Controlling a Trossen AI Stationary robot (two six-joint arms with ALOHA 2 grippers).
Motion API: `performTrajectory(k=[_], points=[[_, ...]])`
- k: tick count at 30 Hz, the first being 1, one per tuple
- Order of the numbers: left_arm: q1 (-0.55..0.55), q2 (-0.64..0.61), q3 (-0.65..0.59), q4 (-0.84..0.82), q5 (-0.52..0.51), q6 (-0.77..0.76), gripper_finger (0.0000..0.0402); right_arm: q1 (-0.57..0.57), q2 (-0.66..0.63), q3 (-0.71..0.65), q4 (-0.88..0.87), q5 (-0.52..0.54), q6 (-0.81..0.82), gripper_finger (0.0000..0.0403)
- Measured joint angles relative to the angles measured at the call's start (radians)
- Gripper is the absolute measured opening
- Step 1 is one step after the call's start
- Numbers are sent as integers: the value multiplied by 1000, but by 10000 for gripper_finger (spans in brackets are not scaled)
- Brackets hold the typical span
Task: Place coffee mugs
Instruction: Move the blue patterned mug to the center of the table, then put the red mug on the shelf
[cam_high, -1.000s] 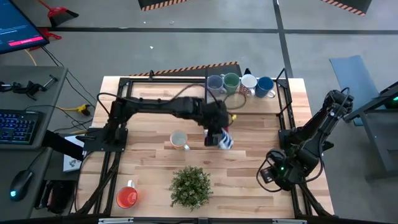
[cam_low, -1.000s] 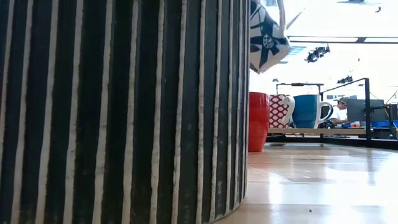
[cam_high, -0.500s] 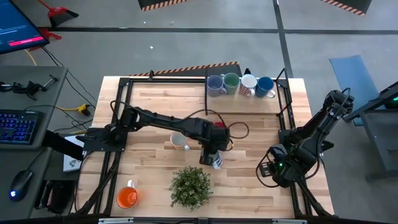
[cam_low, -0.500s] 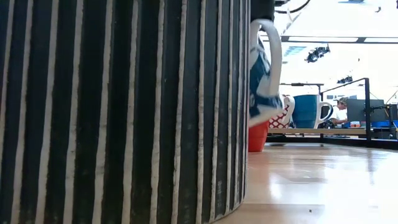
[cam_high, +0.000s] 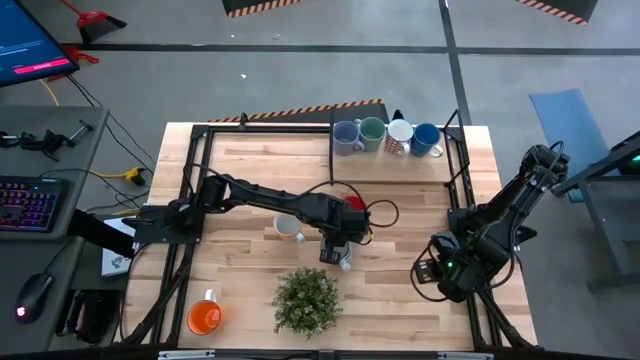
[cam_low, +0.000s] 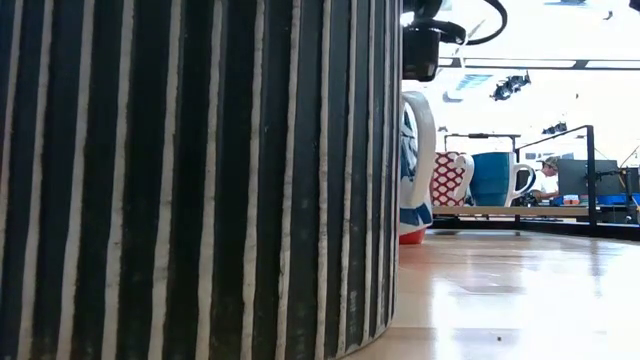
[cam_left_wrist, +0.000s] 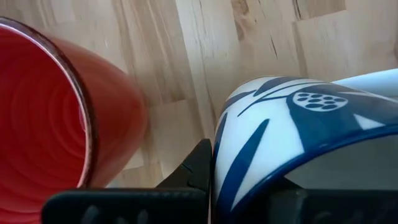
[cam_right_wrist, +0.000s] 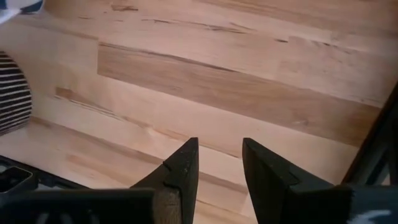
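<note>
Just below frame centre, the left hand (cam_high: 338, 252) is pinching the blue-patterned white mug (cam_high: 346, 261) nearly shut, lowering it beside the red mug (cam_left_wrist: 43, 124), so any sideways drift is risking knocking them together.

Even overhead light, soft shadows. Low view: bright backlit room, glare on desk (cam_low: 500, 290); near striped pot (cam_low: 190, 180) blurred.

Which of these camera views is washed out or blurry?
Low view: the room behind is blown out by bright light, and the striped plant pot fills the picture's left side. Left wrist view: the red mug and blue-patterned white mug are soft, very close.
</note>
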Motion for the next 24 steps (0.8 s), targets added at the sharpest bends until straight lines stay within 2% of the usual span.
performTrajectory(k=[7,14,18,21,24], points=[[1,-2,0,3,0,-3,78,0,0,0,0,3,-26,106],[17,-2,2,-8,2,-17,111,0,0,0,0,3,-26,106],[36,-2,65,-84,4,-29,125,0,0,0,0,4,-46,106],[54,-2,134,-155,4,-29,131,0,0,0,0,55,-100,106],[65,-2,232,-237,1,-29,135,0,1,0,0,161,-174,106]])
